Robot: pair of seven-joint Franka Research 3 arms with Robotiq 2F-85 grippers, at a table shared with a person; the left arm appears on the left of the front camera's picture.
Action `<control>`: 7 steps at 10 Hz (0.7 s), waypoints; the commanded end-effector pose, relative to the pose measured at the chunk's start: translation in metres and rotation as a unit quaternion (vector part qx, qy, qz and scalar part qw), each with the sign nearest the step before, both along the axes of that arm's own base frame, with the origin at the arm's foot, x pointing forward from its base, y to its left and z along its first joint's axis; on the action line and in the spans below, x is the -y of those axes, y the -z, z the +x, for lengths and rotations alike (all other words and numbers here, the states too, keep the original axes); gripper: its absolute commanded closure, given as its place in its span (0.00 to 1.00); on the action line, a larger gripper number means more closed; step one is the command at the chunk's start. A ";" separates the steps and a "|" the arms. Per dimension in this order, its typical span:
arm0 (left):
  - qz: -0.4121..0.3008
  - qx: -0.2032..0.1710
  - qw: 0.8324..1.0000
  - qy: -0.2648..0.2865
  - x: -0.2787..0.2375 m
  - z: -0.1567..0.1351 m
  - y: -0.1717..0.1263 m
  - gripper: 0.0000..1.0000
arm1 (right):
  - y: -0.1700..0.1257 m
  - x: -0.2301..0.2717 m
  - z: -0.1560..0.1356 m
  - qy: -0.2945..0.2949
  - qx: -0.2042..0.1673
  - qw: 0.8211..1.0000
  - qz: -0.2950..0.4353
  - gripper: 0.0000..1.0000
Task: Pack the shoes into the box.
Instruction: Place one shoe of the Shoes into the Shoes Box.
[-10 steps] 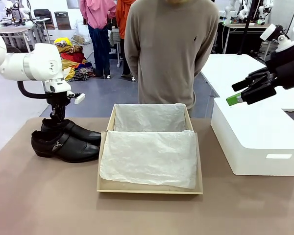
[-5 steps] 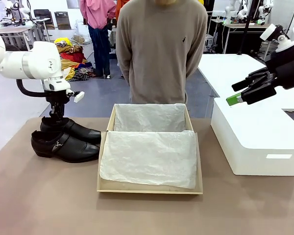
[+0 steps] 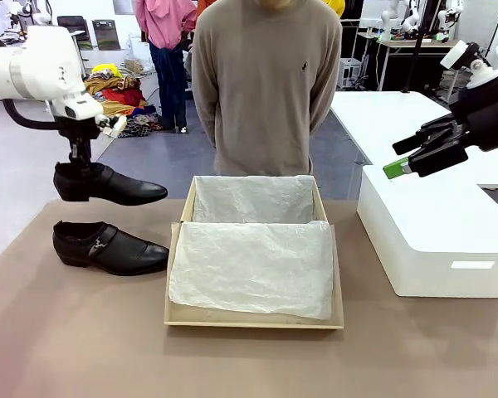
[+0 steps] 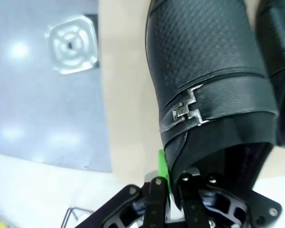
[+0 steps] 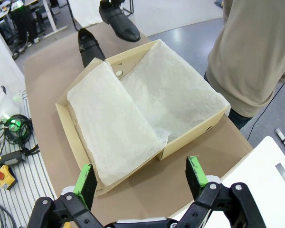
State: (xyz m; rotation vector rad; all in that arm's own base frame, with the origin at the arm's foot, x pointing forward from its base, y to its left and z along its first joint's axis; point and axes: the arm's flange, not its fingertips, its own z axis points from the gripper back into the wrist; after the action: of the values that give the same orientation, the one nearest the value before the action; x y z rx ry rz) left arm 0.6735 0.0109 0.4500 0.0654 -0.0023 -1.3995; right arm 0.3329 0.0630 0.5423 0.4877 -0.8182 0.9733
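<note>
Your left gripper [image 3: 77,159] hangs straight down from a high arm, pinched onto the upper shoe [image 3: 108,186], seemingly at its heel rim. Your right gripper [image 3: 401,157] hovers, jaws wide apart.

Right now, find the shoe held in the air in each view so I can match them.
Front view: held shoe left of the box, above the table.
Left wrist view: held shoe centre, collar pinched in the left tool.
Right wrist view: held shoe at top edge.
Shared landmark: the other shoe, on the table.
</note>
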 end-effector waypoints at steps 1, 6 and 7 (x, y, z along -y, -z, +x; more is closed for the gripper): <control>0.016 0.046 0.999 -0.024 0.000 -0.006 -0.030 1.00 | 0.000 0.001 0.004 -0.012 0.010 1.000 0.007 0.00; -0.023 -0.001 0.998 -0.051 0.051 -0.037 -0.075 1.00 | 0.000 0.001 0.004 -0.012 0.010 1.000 0.007 0.00; -0.029 -0.004 0.998 -0.054 0.065 -0.045 -0.078 1.00 | 0.000 0.001 0.004 -0.012 0.010 1.000 0.007 0.00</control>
State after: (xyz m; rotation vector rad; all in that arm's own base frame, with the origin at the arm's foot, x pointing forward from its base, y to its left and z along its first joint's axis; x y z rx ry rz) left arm 0.6385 -0.0476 0.5245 0.0426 -0.0171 -1.3237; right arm 0.3330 0.0631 0.5422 0.4875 -0.8176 0.9733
